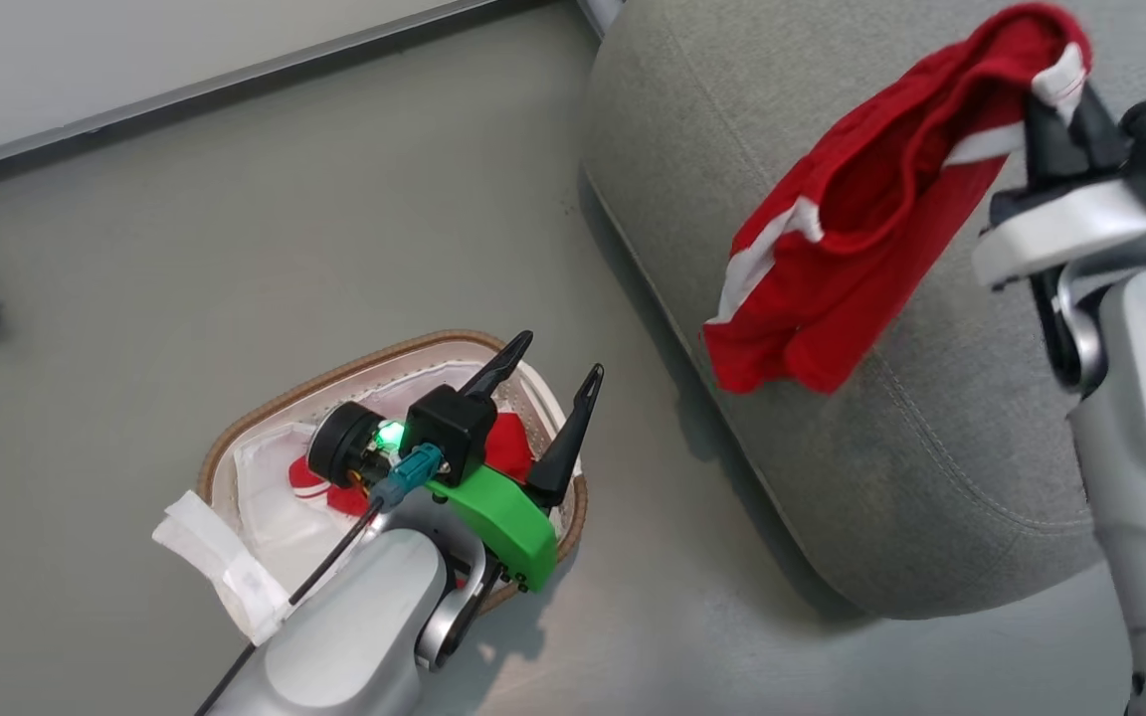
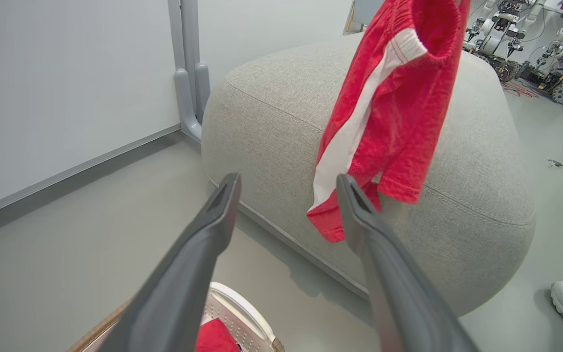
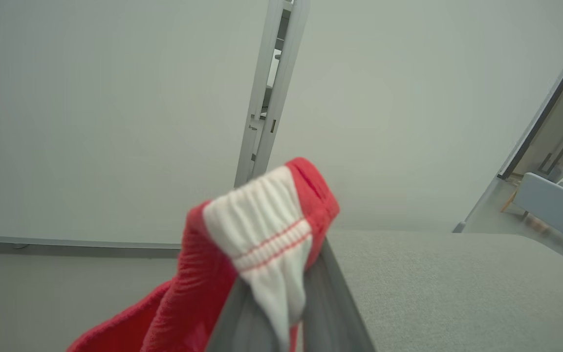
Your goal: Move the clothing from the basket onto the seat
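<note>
Clothing (image 1: 861,219) in red with white stripes hangs in the air above the seat's (image 1: 931,477) near edge, pinched at its waistband by the closed right tool (image 1: 1065,104). A second red garment (image 1: 508,443) lies in the basket (image 1: 265,418) under the wide-open left tool (image 1: 559,354). Delivery is under way; next, I judge, the right tool should lower and let go over the seat.

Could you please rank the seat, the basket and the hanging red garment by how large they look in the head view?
1. seat, clearly largest.
2. hanging red garment and basket: about alike; the garment hangs nearer the camera and the left arm covers part of the basket, so unranked.
</note>
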### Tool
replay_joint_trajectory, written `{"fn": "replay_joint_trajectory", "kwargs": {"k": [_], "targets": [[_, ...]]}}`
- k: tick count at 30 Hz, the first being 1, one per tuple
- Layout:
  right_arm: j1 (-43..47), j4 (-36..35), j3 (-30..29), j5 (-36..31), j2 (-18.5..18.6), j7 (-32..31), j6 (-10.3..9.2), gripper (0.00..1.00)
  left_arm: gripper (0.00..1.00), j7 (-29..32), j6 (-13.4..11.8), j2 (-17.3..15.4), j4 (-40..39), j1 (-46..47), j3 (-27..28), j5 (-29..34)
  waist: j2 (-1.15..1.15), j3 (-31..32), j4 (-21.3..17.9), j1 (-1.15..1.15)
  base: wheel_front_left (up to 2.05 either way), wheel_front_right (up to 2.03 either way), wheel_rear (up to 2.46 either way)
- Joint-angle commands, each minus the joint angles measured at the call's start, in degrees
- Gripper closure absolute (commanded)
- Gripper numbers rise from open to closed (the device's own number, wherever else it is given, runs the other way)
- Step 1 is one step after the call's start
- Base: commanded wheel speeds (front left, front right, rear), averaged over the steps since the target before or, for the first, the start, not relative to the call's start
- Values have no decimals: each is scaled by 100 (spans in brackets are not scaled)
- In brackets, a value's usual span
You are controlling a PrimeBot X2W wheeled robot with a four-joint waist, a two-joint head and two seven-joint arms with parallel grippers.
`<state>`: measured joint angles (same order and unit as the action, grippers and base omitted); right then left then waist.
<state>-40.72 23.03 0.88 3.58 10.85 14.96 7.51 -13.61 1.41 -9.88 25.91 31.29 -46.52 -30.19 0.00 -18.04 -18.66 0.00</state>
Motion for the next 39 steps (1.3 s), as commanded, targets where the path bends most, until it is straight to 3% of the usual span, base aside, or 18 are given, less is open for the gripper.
{"fn": "replay_joint_trajectory", "kwargs": {"k": [1, 6, 13, 19, 25, 36, 37, 38, 39], "targets": [[-313, 106, -146, 226, 65, -40, -5, 100, 0, -4, -13, -1, -17, 110, -31, 71, 0, -265, 331, 0, 0, 0, 0], [-1276, 291, -372, 288, 637, -292, -5, 100, 0, 43, -2, -4, -50, 203, -146, 167, 0, -557, 728, 0, 0, 0, 0], [-2608, 504, -922, 253, 1738, -844, -6, 100, 0, 63, 11, 21, -237, 370, -303, 346, 0, -987, 1328, 0, 0, 0, 0], [-2953, 1259, -1606, 57, 2248, -1127, -6, 100, 0, 69, 35, 73, -366, 544, -410, 444, 0, -1330, 1669, 0, 0, 0, 0], [-2460, 2210, -2142, -248, 2098, -952, -6, 100, 0, 92, -31, 22, -471, 664, -416, 482, 0, -1652, 1781, 0, 0, 0, 0], [-1886, 3290, -2174, -584, 1448, -508, -6, 100, 0, 181, -127, -202, -570, 715, -406, 509, 0, -1855, 1590, 0, 0, 0, 0], [-1834, 3341, -2171, -595, 1399, -427, -6, 83, 0, 185, -138, -214, -565, 705, -404, 494, 0, -1839, 1565, 0, 0, 0, 0], [-1791, 3382, -2138, -605, 1349, -373, -6, 59, 0, 181, -137, -224, -560, 696, -397, 480, 0, -1823, 1543, 0, 0, 0, 0], [-1747, 3406, -2103, -598, 1297, -306, -6, 0, 0, 182, -147, -236, -553, 683, -389, 464, 0, -1799, 1517, 0, 0, 0, 0]]}}
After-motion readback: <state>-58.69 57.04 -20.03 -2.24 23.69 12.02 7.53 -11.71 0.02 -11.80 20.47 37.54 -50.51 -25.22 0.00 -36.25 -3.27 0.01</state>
